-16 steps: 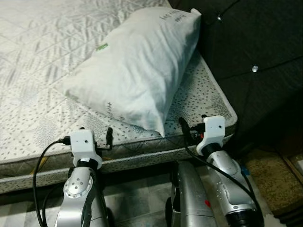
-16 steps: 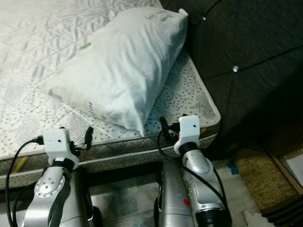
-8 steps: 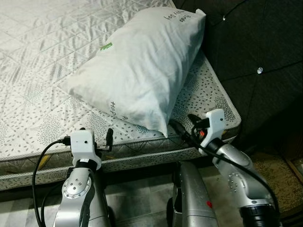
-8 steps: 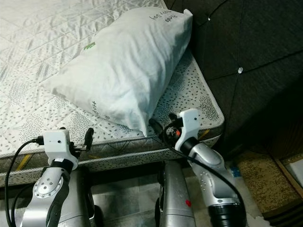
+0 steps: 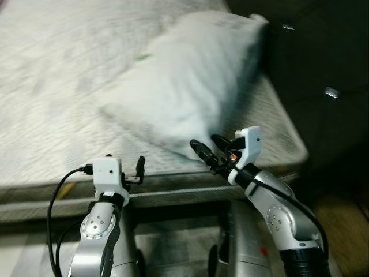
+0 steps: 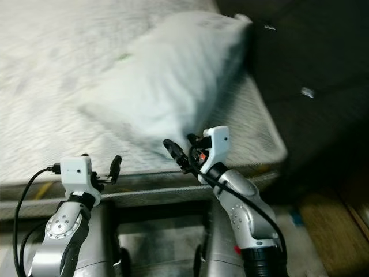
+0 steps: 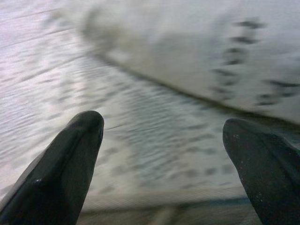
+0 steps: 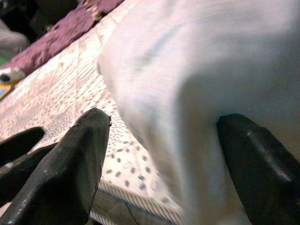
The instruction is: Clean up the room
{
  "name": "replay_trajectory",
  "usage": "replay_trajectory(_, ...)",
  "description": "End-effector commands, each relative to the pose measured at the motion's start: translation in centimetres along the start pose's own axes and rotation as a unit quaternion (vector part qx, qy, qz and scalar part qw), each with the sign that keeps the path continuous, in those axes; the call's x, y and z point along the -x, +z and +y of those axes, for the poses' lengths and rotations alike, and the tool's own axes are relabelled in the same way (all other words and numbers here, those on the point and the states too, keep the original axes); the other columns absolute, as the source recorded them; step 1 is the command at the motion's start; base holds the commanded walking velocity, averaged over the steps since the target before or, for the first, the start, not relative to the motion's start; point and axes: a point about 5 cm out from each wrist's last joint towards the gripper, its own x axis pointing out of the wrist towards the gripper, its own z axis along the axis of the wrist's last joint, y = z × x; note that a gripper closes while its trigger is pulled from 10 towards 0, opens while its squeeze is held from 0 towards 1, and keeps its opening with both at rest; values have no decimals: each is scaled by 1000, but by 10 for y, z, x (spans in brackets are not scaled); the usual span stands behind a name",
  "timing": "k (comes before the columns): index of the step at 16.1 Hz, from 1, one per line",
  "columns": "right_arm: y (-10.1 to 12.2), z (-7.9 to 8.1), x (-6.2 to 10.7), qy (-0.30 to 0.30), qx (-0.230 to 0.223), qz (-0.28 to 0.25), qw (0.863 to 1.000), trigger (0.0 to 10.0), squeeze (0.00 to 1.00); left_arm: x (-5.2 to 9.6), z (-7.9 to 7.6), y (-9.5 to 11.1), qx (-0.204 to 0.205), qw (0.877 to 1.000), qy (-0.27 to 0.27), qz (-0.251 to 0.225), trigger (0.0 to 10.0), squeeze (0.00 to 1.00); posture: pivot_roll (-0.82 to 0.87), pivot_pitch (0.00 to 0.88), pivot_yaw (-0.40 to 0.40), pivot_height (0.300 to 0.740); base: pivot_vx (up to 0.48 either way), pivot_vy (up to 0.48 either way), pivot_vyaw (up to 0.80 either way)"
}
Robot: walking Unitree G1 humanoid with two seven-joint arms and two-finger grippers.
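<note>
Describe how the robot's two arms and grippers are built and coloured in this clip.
Both arms are silver metal with round joint caps, each topped by a white boxy wrist block. Looped black cables run along them. The left gripper and right gripper have long black fingers, rounded at the tips. A small red-orange spot marks the right wrist.

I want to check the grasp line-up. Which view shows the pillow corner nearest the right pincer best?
The right wrist view: the pillow corner sits between the open right pincer fingers, on the mattress. Both eye views show the whole pillow, blurred, its corner by the pincer. The left wrist view shows a blurred edge of it.
</note>
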Motion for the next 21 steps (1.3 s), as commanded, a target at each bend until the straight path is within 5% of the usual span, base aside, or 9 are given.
replay_trajectory(1,4,0,0,-17,-2,-9,1000,10000,0,3,3,-5,0,1000,3,11,10000,0,29,211,-20,514,0,0,0)
replay_trajectory(5,4,-15,-9,-127,33,-6,991,10000,0,1,0,-5,0,1000,0,11,10000,0,22,211,-18,514,0,0,0)
replay_trajectory(9,0,-11,-18,-159,92,14,983,10000,0,0,1,-5,-2,1000,1,10,10000,0,27,211,-22,514,0,0,0)
replay_trajectory(12,-2,-34,-10,-247,110,28,962,10000,0,2,3,-5,-3,1000,9,10,10000,0,32,214,-29,514,0,0,0)
replay_trajectory(16,-28,-41,-2,-263,138,101,950,10000,0,1,2,-6,-3,1000,6,13,10000,0,28,209,-29,514,0,0,0)
replay_trajectory(17,-32,-40,-3,-260,142,109,949,3216,0,0,1,-5,-3,1000,5,11,10000,0,28,209,-29,514,0,0,0)
replay_trajectory(18,-36,-37,-5,-258,131,111,951,0,0,-1,0,-5,-3,1000,4,11,10000,0,28,202,-26,514,0,0,0)
replay_trajectory(21,-46,-26,-13,-233,106,124,959,0,0,0,1,-7,-5,1000,4,12,10000,0,30,190,-26,514,0,0,0)
